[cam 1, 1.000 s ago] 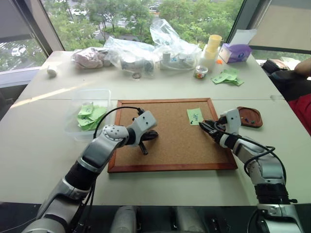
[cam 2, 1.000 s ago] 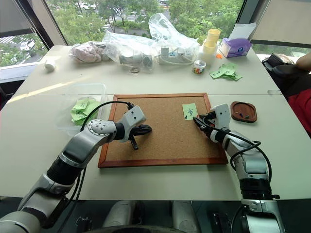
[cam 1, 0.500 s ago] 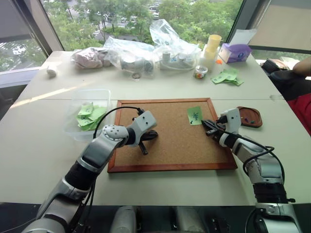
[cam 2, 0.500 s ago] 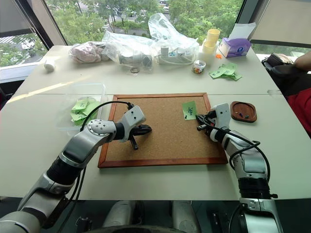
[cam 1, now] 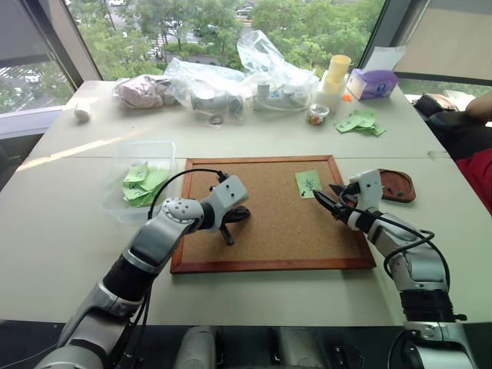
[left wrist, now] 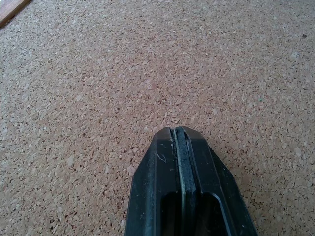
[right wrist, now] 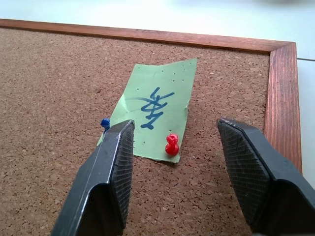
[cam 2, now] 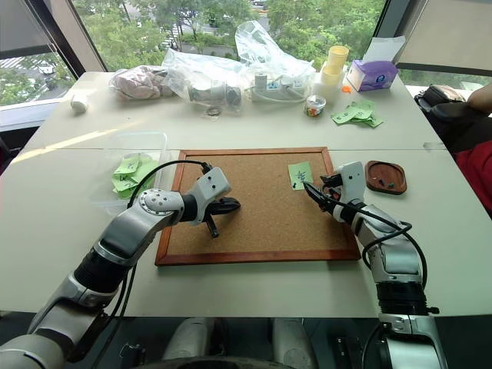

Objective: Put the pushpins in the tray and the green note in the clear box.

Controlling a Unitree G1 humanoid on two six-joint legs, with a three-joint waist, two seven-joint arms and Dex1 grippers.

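The green note (right wrist: 157, 110), marked with blue scribble, lies on the cork board's far right corner. A red pushpin (right wrist: 172, 144) stands in its near edge and a blue pushpin (right wrist: 105, 122) at its corner. My right gripper (right wrist: 175, 127) is open just short of the note, its jaws either side of the red pin and touching nothing. The dark wooden tray (cam 1: 396, 185) sits right of the board with small pins in it. My left gripper (left wrist: 178, 142) is shut and empty, resting over the board's middle (cam 1: 228, 233). The clear box (cam 1: 142, 181), left of the board, holds green slips.
The cork board (cam 1: 269, 223) has a raised wooden frame. Clear plastic bags (cam 1: 231, 81), yellow cups (cam 1: 337, 73), a purple tissue box (cam 1: 373, 83) and a bunch of green slips (cam 1: 358, 121) line the table's far side. A person's arm (cam 1: 478, 106) shows at the right edge.
My right gripper has opened its jaws wider at the note's edge. The left arm has stayed still.
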